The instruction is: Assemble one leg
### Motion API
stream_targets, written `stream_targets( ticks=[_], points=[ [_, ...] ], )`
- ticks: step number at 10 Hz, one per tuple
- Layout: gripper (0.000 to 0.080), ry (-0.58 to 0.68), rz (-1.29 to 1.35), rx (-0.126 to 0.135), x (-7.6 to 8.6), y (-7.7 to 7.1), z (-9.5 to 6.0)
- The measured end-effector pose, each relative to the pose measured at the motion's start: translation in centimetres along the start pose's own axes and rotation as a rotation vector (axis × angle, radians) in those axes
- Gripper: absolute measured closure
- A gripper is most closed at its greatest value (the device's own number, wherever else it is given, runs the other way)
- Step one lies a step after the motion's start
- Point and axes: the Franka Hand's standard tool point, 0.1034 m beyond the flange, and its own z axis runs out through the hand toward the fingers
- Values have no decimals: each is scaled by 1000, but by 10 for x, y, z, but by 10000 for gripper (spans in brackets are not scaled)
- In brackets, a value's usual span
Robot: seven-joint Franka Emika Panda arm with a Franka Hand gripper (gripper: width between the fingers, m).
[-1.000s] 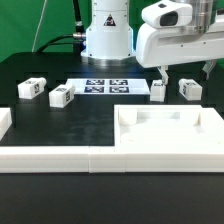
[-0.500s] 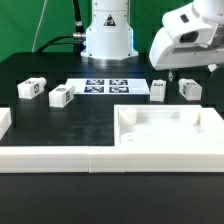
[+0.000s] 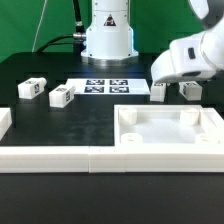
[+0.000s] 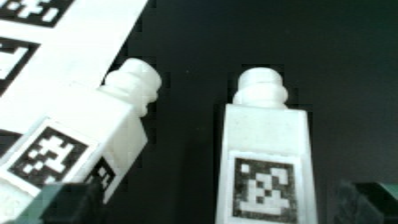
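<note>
Exterior view: the arm (image 3: 190, 55) hangs over the table's (image 3: 60, 120) two o'clock. The leg (image 3: 190, 90) stands right below it, its twin (image 3: 158, 91) just beside at nine o'clock.

Wrist view: the tool (image 4: 222, 205) is spread wide and empty, straddling the leg (image 4: 267, 150). It looks like light, stiff, slick plastic. Pinch the flat sides, clear of the peg (image 4: 263, 80).

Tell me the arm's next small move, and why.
Probably nudge the open gripper sideways to centre on the leg nearest its middle. The wrist view shows two legs side by side, apart; the other leg sits close to one finger and could get caught on descent.
</note>
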Motion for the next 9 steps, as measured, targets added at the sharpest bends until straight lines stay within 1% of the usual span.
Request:
stream_targets(
  ticks=[1,2,3,5,7,8,9],
  points=[
    [150,-102,-4,-7,-2,-1,3],
    [150,-145,-10,-8,6,-4,1],
    [150,-138,-14,-6,9,-5,0],
    [150,-128,-26,-3,13,-4,5],
    [150,-121,-33,-1,15,-3,6],
    [257,-122,-33,-1,15,-3,6],
    [257,-122,-33,-1,15,-3,6]
  ],
)
